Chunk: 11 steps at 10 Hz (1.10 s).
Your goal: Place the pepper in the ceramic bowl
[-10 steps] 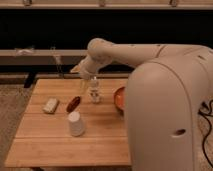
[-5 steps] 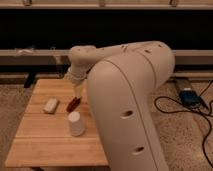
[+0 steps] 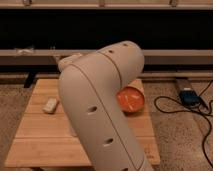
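The arm [image 3: 100, 105] fills the middle of the camera view and covers the middle of the table [image 3: 35, 137]. The gripper is out of sight behind the arm, over the table's covered middle, so its state cannot be told. The pepper is also hidden; its position, its long axis and its direction from the gripper cannot be read. The bowl [image 3: 132, 100] sits near the table's edge at the picture's right, partly covered by the arm, opening upward. A pale block [image 3: 50, 105] lies at the opposite side, well apart from the bowl.
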Each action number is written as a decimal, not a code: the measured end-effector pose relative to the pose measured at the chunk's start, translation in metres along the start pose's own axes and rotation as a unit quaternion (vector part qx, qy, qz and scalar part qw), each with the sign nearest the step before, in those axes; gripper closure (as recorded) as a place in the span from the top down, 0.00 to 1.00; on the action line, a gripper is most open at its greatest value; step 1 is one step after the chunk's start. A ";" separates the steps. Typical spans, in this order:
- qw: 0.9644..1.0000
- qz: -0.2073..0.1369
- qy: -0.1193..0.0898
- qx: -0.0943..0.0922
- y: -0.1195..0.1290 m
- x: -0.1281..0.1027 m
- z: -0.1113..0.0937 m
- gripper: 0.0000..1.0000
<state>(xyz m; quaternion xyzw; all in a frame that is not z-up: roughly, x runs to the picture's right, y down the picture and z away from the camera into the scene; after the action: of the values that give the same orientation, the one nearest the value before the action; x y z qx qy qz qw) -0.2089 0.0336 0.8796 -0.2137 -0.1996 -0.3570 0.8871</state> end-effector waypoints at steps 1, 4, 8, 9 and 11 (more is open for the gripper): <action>1.000 -0.004 0.007 -0.006 0.001 -0.001 0.008 0.80; 0.999 -0.008 0.029 -0.023 0.007 0.005 0.033 0.80; 0.998 -0.003 0.025 -0.062 0.012 0.013 0.058 0.79; 0.997 -0.002 0.021 -0.072 0.014 0.014 0.063 0.71; 0.996 0.001 0.016 -0.085 0.015 0.016 0.066 0.50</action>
<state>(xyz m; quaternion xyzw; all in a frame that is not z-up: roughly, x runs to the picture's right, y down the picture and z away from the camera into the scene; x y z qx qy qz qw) -0.2005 0.0691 0.9388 -0.2828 -0.1538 -0.3757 0.8690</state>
